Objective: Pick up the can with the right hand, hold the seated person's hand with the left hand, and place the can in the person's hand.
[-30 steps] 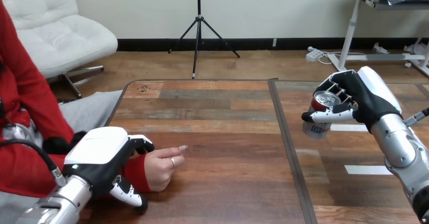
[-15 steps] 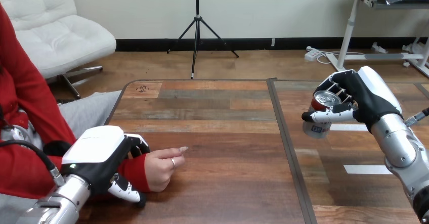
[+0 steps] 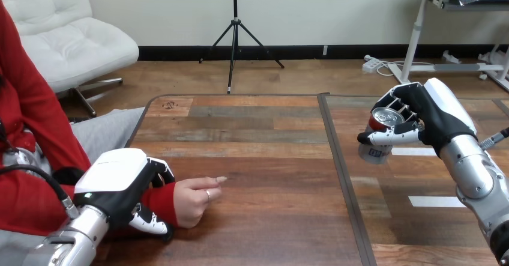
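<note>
Can [image 3: 375,151] delivery is judged to turn on one gap. At the table's [image 3: 270,158] near left corner, the person's wrist [image 3: 162,201] is clasped by the left hand [image 3: 114,179], and the person's hand [image 3: 193,200] lies loosely curled just beside it. Well apart, near the right edge, the can is gripped upright by the right hand [image 3: 435,122]. A leftward carry is needed.

No words or numbers could be read anywhere. The can [image 3: 367,155] had a small dark label [image 3: 377,153] low on its side, but the print on it was too tiny to make out.
</note>
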`<state>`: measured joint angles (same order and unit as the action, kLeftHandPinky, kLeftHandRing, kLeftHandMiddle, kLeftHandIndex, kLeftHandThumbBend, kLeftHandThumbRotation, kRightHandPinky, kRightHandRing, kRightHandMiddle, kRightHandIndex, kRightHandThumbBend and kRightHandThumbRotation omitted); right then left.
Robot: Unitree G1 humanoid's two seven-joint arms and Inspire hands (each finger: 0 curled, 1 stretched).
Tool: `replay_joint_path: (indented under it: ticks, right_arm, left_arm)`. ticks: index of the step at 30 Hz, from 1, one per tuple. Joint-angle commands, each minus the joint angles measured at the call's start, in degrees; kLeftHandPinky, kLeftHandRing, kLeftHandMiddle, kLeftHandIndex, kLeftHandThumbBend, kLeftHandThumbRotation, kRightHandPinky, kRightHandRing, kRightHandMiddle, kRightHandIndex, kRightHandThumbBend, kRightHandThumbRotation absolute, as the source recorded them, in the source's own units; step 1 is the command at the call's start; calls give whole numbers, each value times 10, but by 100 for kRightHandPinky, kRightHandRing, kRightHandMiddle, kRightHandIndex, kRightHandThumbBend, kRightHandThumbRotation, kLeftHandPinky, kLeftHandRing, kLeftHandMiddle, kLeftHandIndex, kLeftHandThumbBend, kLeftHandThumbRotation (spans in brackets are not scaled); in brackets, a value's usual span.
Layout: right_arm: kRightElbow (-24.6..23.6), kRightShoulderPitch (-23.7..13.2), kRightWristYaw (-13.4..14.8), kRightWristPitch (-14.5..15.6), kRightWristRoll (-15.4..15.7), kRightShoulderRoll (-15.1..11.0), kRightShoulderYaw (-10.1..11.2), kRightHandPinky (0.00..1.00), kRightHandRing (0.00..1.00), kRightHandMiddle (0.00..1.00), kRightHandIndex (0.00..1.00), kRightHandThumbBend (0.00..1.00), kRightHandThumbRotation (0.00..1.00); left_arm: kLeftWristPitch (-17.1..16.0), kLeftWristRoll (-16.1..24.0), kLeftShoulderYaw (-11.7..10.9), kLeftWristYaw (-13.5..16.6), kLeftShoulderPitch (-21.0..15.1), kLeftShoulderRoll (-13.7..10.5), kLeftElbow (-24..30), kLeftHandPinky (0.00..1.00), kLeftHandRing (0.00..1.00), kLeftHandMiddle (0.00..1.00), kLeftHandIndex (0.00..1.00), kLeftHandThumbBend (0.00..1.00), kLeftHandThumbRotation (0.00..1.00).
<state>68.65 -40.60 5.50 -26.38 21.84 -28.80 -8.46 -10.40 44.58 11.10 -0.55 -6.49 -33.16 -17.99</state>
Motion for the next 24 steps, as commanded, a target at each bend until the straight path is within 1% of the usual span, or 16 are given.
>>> replay_joint_path:
  ticks: [1, 6, 9, 13, 18, 24]
  right_arm:
    - [-40, -30, 12, -14, -14, -7, 14, 37, 41, 45, 48, 72, 0]
    - [-41, -29, 12, -17, -14, -8, 14, 37, 41, 45, 48, 72, 0]
    - [-44, -28, 14, -17, -13, -9, 14, 37, 41, 45, 48, 72, 0]
    - [-46, -28, 13, -16, -13, -9, 14, 38, 41, 46, 48, 72, 0]
    - [-46, -27, 15, -20, -13, -10, 15, 38, 41, 46, 47, 72, 0]
    - [-46, -27, 16, -23, -14, -10, 16, 37, 41, 45, 47, 72, 0]
  left_arm:
    - [20, 15, 15, 9, -31, -1, -13, 49, 58, 63, 62, 88, 0]
    - [35, 27, 24, 9, -33, -3, -13, 50, 60, 65, 63, 88, 1]
    - [39, 29, 28, 9, -35, -5, -14, 51, 61, 66, 64, 88, 1]
    - [53, 34, 33, 3, -36, -9, -10, 53, 63, 67, 65, 89, 2]
    - [62, 42, 39, -2, -39, -13, -7, 54, 64, 68, 67, 90, 4]
    - [68, 50, 44, 1, -41, -16, -11, 55, 64, 68, 67, 90, 8]
